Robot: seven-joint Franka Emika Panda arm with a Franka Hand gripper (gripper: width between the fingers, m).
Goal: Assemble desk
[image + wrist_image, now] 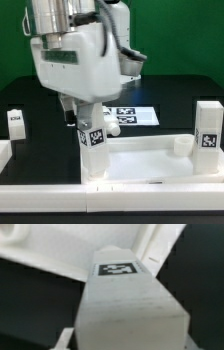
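"White plastic tray first. What's in it?"

"On the exterior view, the large white plastic rimmed tabletop (150, 165) lies rim-up on the black table (40, 150). Inside it I see one short round socket (182, 146), near the corner at the exterior view's right. Apart from the legs, the rest of the floor I can see is bare. At its near corner on the exterior view's left, a short blocky white plastic leg (93, 158) stands upright. I can't tell whether it is seated."

"And the end effector?"

"The two-finger gripper (88, 120) is directly above that leg, jaws drawn part-way in and clamped on its upper end. It has nothing else in hold."

"Other parts?"

"A second leg (207, 125), the same white block, stands in the tabletop's near corner on the exterior view's right. A third leg (15, 122) lies well apart on the left. The marker board (135, 115) lies flat behind the tabletop."

"Any labels?"

"Each leg carries a black-and-white square tag. The gripped one's tag (93, 138) faces the camera. They are patterns only, with no writing I can read."

"And the wrist view?"

"The leg (125, 308) fills the middle, its tag (118, 269) blurred. Behind it are the white tabletop (40, 241) and the black table (25, 286). I can't make out the fingers there."
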